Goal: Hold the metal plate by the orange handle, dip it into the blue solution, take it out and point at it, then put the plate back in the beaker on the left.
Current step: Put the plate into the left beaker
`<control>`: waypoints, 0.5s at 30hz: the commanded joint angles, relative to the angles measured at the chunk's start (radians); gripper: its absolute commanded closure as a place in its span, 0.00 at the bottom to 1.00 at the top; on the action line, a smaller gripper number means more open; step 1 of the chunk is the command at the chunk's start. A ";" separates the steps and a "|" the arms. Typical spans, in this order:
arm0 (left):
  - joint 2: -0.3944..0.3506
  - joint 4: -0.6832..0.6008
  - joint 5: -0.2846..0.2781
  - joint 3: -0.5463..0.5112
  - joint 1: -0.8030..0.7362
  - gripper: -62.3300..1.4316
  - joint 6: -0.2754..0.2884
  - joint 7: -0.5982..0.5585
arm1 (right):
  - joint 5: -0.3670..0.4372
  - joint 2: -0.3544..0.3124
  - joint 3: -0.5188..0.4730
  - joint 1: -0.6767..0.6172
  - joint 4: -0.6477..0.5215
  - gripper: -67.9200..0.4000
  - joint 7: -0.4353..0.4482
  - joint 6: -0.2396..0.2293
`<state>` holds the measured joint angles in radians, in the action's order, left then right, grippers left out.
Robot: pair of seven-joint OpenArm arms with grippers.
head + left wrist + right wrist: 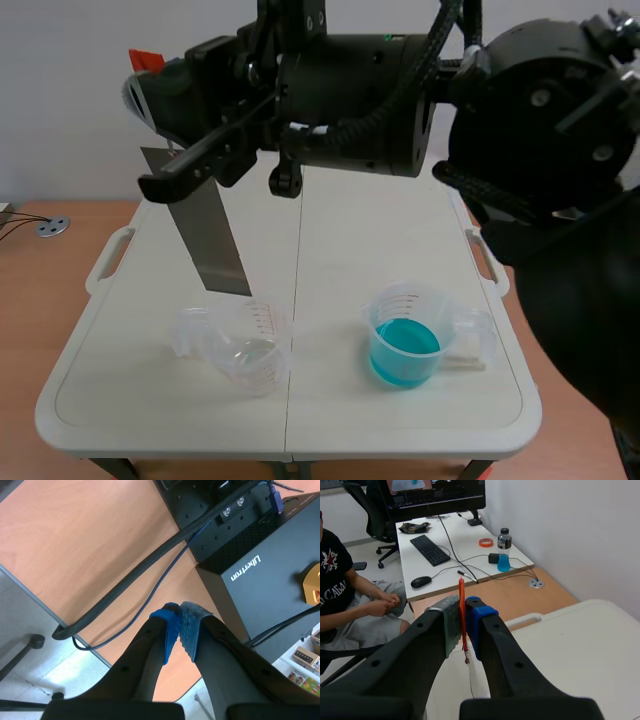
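Note:
The grey metal plate (210, 235) hangs upright and slightly tilted, its lower edge just above the clear beaker on the left (245, 345). Its orange handle (147, 60) sticks up behind the arm. My right gripper (170, 178), reaching across from the right, is shut on the handle; in the right wrist view the thin orange handle (461, 587) shows edge-on, pressed between the pads of the gripper (463, 611). The beaker of blue solution (405, 350) stands to the right, apart from the plate. My left gripper (180, 630) is shut on nothing, away from the table.
Both beakers stand on the white folding table (150, 410). Below the left gripper are a wooden desk, a thick cable (135, 575) and a black box (260, 575). Beyond the table a person (350, 595) sits by a desk with a keyboard (431, 549) and a bottle (504, 550).

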<state>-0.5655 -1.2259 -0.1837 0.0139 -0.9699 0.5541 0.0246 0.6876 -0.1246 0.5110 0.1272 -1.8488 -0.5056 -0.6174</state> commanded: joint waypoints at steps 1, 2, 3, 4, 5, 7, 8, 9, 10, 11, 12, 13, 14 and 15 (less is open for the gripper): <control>0.000 -0.010 -0.006 0.001 -0.007 0.95 0.009 -0.006 | 0.011 0.009 0.001 0.026 0.001 0.98 0.018 0.001; 0.000 -0.010 -0.006 0.001 -0.007 0.95 0.009 -0.006 | 0.011 0.009 0.001 0.026 0.011 0.98 0.018 0.001; 0.000 -0.010 -0.006 0.001 -0.006 0.95 0.009 -0.006 | 0.011 0.009 0.001 0.026 0.020 0.98 0.018 0.001; 0.000 -0.010 -0.006 0.001 -0.004 0.95 0.009 -0.005 | 0.011 0.011 0.001 0.026 0.028 0.98 0.018 0.001; 0.000 -0.010 -0.006 0.001 -0.001 0.95 0.009 -0.004 | 0.011 0.012 0.001 0.026 0.037 0.98 0.018 0.001; 0.000 -0.007 -0.006 0.001 0.006 0.95 0.009 0.010 | 0.010 0.014 0.001 0.026 0.051 0.98 0.020 0.000; 0.000 -0.003 -0.006 0.001 0.010 0.95 0.009 0.013 | 0.011 0.014 0.001 0.026 0.058 0.98 0.022 0.000; 0.000 -0.001 -0.006 0.001 0.013 0.95 0.009 0.016 | 0.011 0.016 0.001 0.026 0.063 0.98 0.023 0.000; 0.000 0.001 -0.006 0.001 0.015 0.95 0.009 0.018 | 0.010 0.017 0.001 0.026 0.068 0.98 0.022 0.000; 0.000 0.002 -0.006 0.001 0.018 0.95 0.009 0.021 | 0.011 0.017 0.001 0.026 0.074 0.98 0.023 0.000; 0.000 0.003 -0.006 0.001 0.019 0.95 0.009 0.024 | 0.011 0.017 0.001 0.026 0.078 0.98 0.026 0.000; 0.000 0.003 -0.006 0.001 0.020 0.95 0.009 0.025 | 0.010 0.017 0.001 0.025 0.082 0.98 0.026 0.000; 0.000 0.003 -0.006 0.001 0.021 0.95 0.009 0.025 | 0.010 0.017 0.001 0.025 0.088 0.98 0.026 0.000; 0.000 0.003 -0.006 0.001 0.021 0.95 0.009 0.025 | 0.011 0.017 0.001 0.025 0.093 0.98 0.027 0.000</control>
<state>-0.5655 -1.2171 -0.1833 0.0135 -0.9390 0.5541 0.0547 0.6876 -0.1215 0.5110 0.1272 -1.7527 -0.4984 -0.6170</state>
